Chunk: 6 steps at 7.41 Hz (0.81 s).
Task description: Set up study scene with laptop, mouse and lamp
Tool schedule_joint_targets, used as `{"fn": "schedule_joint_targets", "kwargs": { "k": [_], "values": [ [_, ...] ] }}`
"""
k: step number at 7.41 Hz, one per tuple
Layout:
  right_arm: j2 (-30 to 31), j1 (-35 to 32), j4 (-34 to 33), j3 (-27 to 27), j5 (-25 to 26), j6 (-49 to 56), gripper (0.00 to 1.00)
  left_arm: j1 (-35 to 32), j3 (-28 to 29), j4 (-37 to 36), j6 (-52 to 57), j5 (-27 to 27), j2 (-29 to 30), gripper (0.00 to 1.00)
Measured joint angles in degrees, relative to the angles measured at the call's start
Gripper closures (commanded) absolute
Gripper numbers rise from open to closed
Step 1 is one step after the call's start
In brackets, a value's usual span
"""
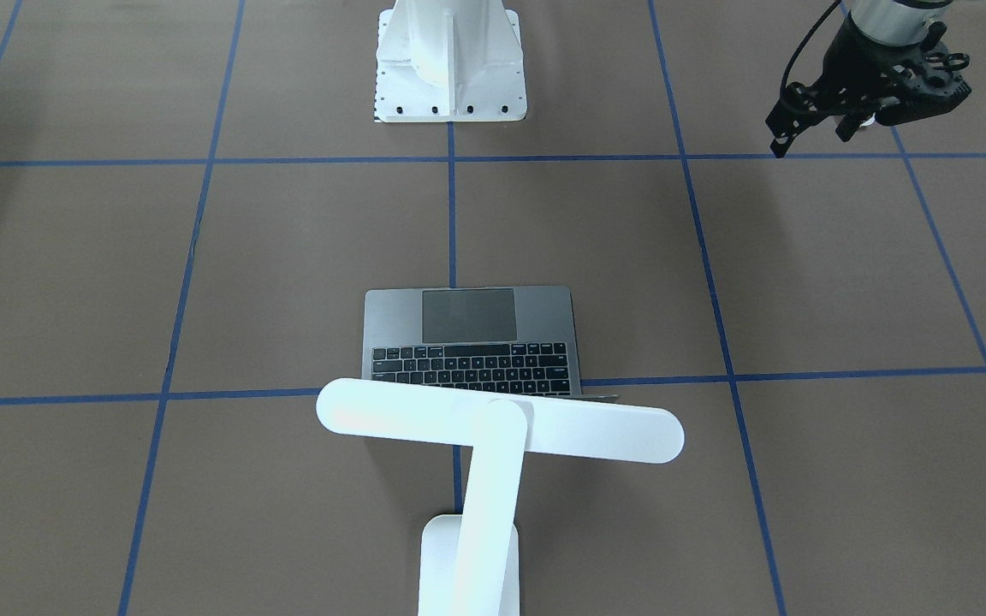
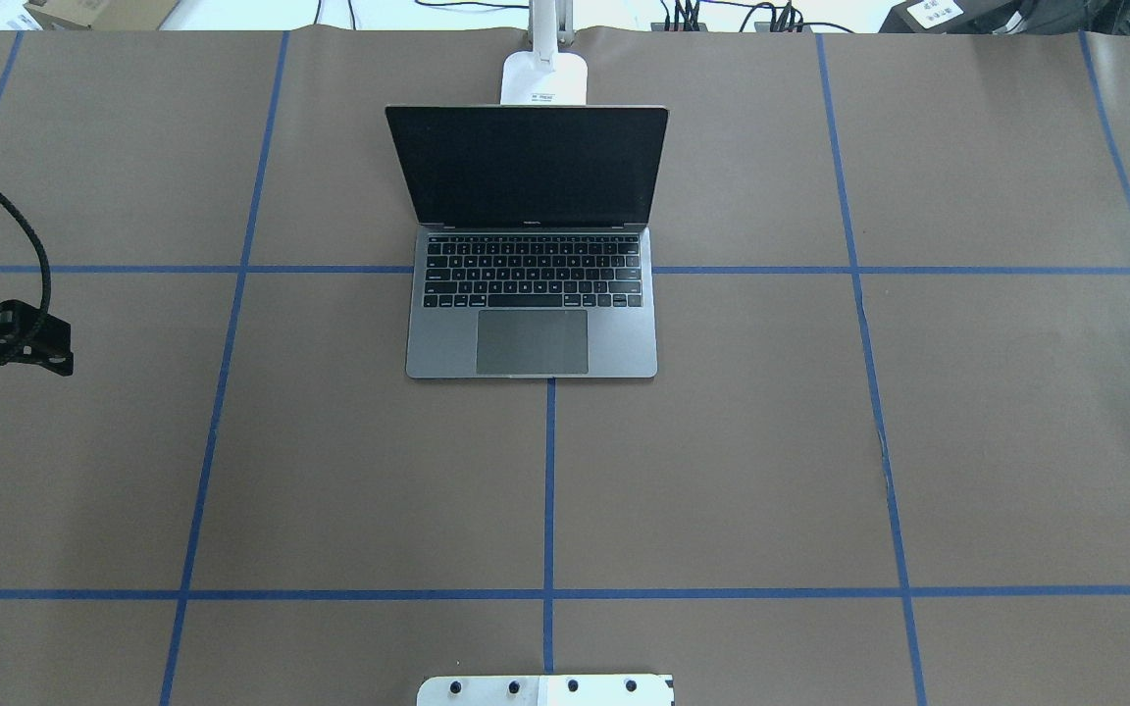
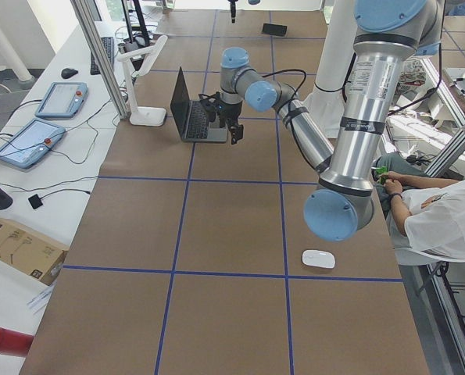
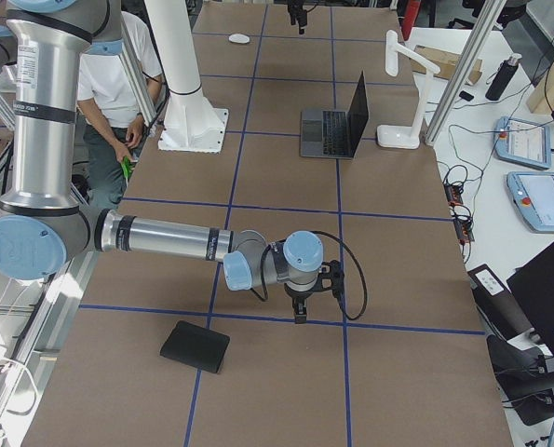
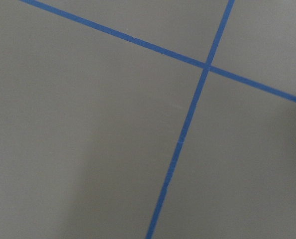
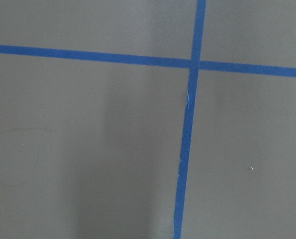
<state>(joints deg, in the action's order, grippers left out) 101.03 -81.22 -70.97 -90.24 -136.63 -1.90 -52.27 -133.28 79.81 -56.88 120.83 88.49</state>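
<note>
Overhead exterior: slim space-grey metal laptop (image 2: 531, 294) sits open mid-table, white bar-headed desk lamp (image 1: 500, 428) just behind it. Small glossy white oval mouse (image 3: 318, 258) lies well apart. Left gripper (image 1: 811, 135) hovers, jaws apart; right gripper (image 4: 299, 315), the same.

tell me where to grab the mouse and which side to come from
Pinch the mouse across its two long flanks, coming straight down from above. It lies flat on the table, low and domed, so only those flanks give two fingers opposed faces.
</note>
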Motion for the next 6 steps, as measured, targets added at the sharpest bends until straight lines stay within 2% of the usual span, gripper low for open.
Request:
{"fn": "schedule_joint_targets", "kwargs": {
  "k": [2,4,6],
  "values": [
    [1.7,-0.7,-0.6,0.8,-0.2,9.7,0.01,-2.4,0.3,0.3,7.6,3.1,-2.0,0.00],
    [2.3,-1.1,-0.8,1.5,-0.3,14.2,0.01,-6.8,2.3,0.7,21.4,5.7,-3.3,0.00],
    [2.6,-1.4,-0.7,2.0,-0.4,15.3,0.01,-14.2,6.2,1.1,38.3,8.6,-6.2,0.00]
  ]
}}
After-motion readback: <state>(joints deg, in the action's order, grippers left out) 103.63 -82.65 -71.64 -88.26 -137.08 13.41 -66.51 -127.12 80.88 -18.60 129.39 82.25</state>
